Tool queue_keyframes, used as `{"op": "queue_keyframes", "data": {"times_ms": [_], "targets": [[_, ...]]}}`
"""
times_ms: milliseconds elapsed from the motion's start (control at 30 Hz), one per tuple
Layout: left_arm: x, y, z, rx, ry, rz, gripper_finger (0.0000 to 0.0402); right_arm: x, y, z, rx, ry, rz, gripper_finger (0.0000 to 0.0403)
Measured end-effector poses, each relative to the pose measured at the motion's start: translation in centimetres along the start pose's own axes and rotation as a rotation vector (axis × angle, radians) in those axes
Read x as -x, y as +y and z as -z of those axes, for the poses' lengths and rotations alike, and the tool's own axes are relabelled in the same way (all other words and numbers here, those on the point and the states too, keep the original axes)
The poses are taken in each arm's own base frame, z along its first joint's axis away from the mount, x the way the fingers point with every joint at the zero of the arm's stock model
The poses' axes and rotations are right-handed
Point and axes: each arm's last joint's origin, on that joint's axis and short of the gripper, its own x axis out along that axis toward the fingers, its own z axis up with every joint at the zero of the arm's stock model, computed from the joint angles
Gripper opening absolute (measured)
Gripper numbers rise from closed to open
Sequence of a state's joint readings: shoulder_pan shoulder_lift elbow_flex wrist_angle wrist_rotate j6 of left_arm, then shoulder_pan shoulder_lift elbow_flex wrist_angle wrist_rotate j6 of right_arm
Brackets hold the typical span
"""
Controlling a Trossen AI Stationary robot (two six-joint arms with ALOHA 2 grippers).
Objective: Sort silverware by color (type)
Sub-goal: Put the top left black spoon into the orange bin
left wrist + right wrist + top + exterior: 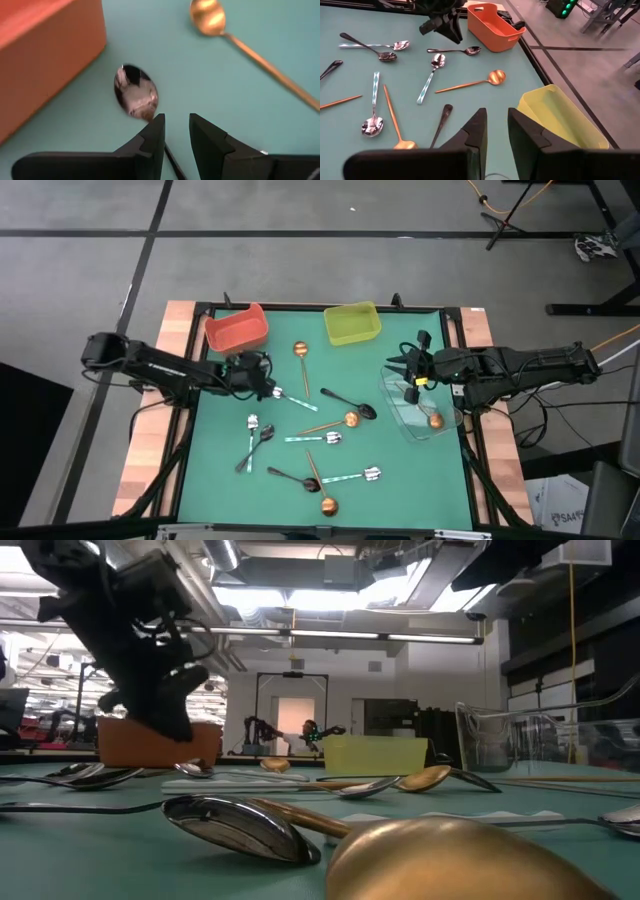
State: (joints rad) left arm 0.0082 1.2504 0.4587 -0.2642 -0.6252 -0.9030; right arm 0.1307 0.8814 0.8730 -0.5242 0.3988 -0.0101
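No brand, label or legible writing shows on any item.

Black spoon (136,93): polished mirror finish, oval bowl, slim handle. It lies flat on the green mat; the handle runs in between the left gripper (176,135) fingers, the bowl just ahead of their tips, beside the red bin (45,55).

Left gripper: two dark, blocky fingers (152,137), a narrow gap between them, straddling the spoon handle; whether they press on it cannot be told.

Copper-gold spoon (209,17): shiny round bowl, long thin handle, lying ahead of and to one side of the left fingers, well clear of them.

Red bin: opaque plastic, smooth wall, rounded corners.

Right gripper (495,131): dark fingers (476,131) slightly parted, nothing between them, poised above the clear bin (400,405), a transparent plastic tub holding one copper-gold spoon (435,420).

Yellow-green bin (565,117): translucent plastic, rectangular, just beyond the right fingers.

Remaining spoons (320,438): black, silver and copper-gold pieces scattered flat over the mat between the two grippers.
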Motion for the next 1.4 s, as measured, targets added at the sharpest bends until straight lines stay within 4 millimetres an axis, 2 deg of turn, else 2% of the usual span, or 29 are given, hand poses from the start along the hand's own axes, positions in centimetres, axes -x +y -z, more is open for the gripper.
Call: {"op": "queue_keyframes", "data": {"times_ms": [400, 1133, 1400], "targets": [[-1.6, -0.5, 1.4, -0.032, 0.089, -0.019, 0.0082, 0.0, 0.0, 0.0, 0.0, 0.001, 0.0, 0.0067], [-2.7, -0.5, 2.3, -0.027, 0.122, -0.08, 0.0081, 0.0, 0.0, 0.0, -0.004, 0.002, 0.0, 0.0067], [-2.8, -0.5, 2.4, -0.03, 0.124, -0.078, 0.0034, 0.0, 0.0, 0.0, -0.004, 0.002, 0.0, 0.0067]]}}
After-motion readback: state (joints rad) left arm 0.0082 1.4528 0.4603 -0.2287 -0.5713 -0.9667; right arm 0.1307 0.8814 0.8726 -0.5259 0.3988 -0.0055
